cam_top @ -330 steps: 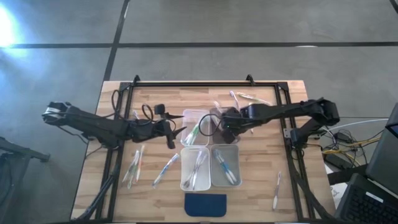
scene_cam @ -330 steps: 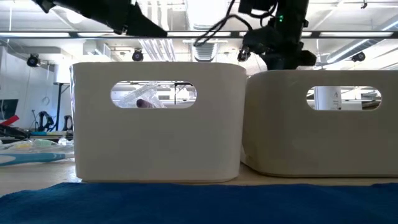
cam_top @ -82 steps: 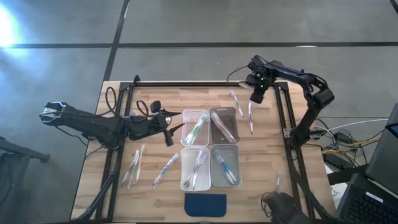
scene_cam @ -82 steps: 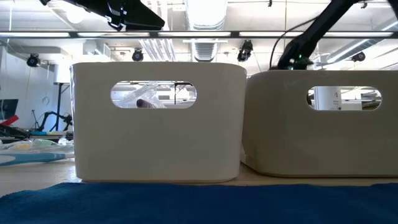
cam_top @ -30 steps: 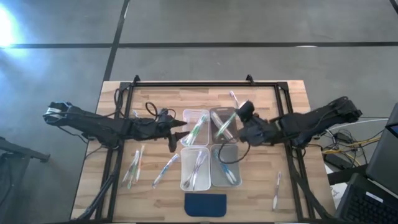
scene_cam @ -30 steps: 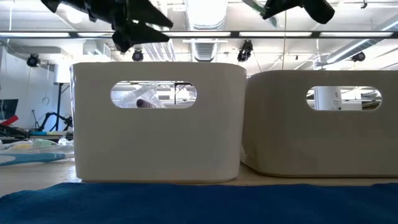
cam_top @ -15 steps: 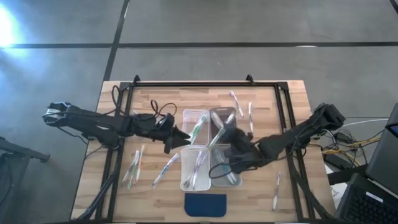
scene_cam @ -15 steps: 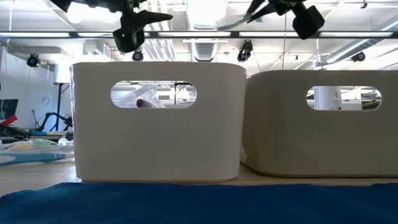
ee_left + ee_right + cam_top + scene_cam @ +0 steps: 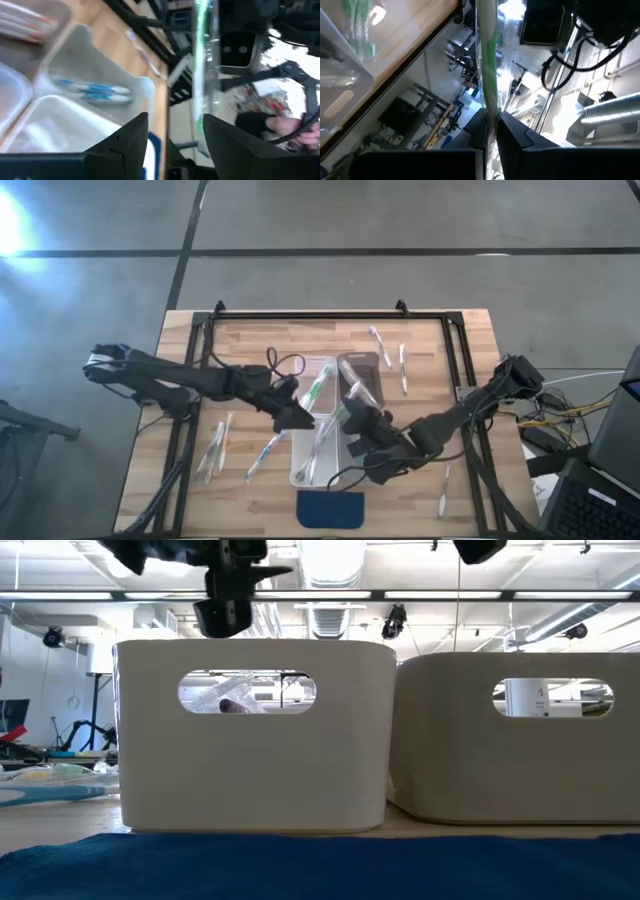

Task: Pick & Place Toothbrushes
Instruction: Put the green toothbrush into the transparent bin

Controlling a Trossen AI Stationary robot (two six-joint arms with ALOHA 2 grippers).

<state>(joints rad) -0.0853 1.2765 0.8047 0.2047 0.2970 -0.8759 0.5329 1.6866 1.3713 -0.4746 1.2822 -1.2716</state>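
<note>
A green-accented toothbrush (image 9: 486,75) is pinched in the right gripper (image 9: 352,416) above the bins (image 9: 362,370); probably best handed over slowly. The left gripper (image 9: 300,418) is spread beside it. Other toothbrushes (image 9: 218,446) are left on the table (image 9: 250,340).

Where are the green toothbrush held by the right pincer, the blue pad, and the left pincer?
green toothbrush (image 9: 487,75), right wrist view, on its green-striped shaft above the fingers.
blue pad (image 9: 330,508), high view, on its middle.
left pincer (image 9: 304,419), high view, between its fingertips.
</note>
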